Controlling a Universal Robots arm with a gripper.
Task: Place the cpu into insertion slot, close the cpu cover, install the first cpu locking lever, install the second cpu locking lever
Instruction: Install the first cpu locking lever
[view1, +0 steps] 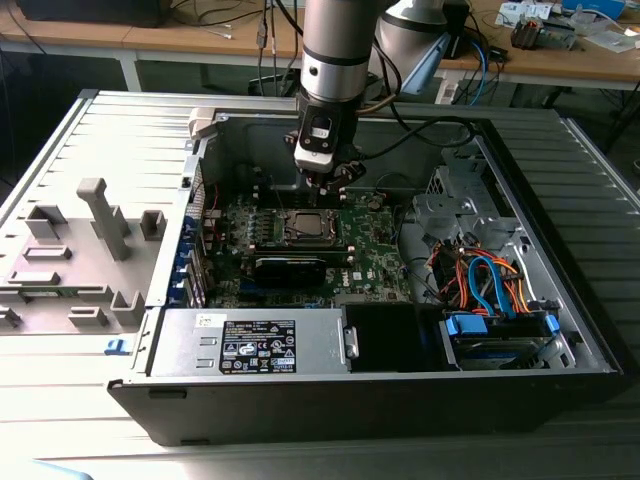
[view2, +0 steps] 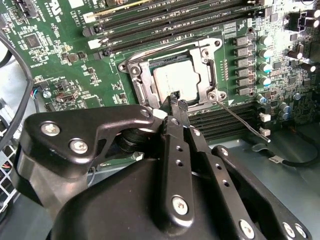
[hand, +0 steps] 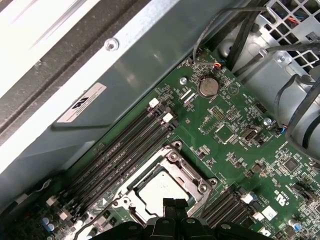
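One cpu (view2: 176, 80) under cpu cover (view2: 206, 62), just beside closed pincer (view2: 178, 101).

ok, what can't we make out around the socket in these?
1. Second wrist view: the claw hides one corner of the cpu cover, so contact there cannot be judged.
2. First wrist view: the claw cuts off part of the cpu.
3. Exterior view: the insertion slot is too small to tell cover from cpu.
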